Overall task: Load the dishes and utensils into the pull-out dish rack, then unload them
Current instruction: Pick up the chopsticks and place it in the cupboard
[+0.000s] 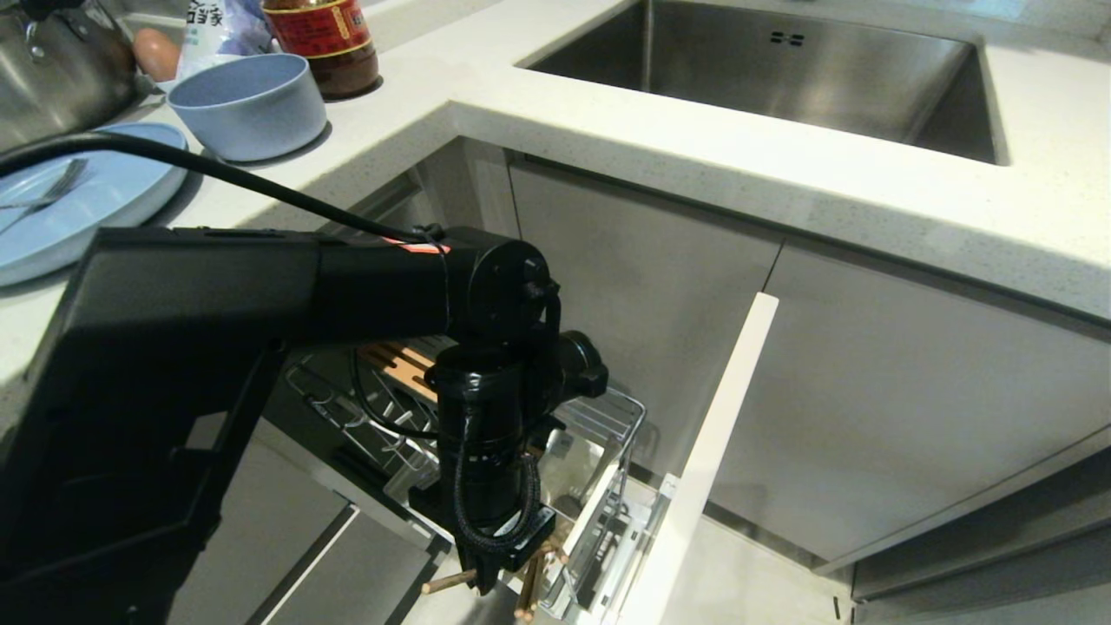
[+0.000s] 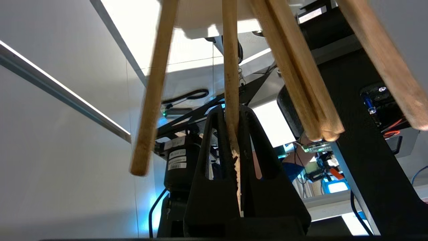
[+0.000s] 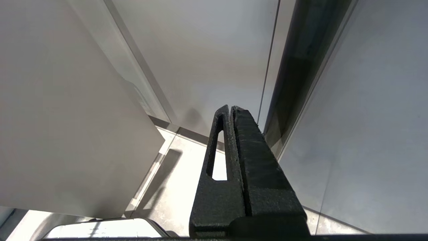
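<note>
My left gripper [image 1: 488,580] reaches down at the front end of the pull-out dish rack [image 1: 612,415], a chrome wire basket behind a narrow pale cabinet front [image 1: 713,451]. In the left wrist view the left gripper [image 2: 231,111] is shut on one light wooden chopstick [image 2: 230,63]. Several other chopsticks [image 2: 152,97] stand loose around it; their ends [image 1: 526,599] show below the gripper. The pale blue plate [image 1: 104,204] with a fork [image 1: 54,187] and the pale blue bowl [image 1: 250,106] sit on the counter at far left. My right gripper [image 3: 231,108] is shut and empty, parked by cabinet panels.
A steel sink [image 1: 781,74] is set into the white counter [image 1: 694,174] at the back. A steel pot [image 1: 52,74], an egg [image 1: 156,52] and a brown sauce bottle [image 1: 325,43] stand behind the bowl. My left arm's black cable [image 1: 217,169] crosses the plate.
</note>
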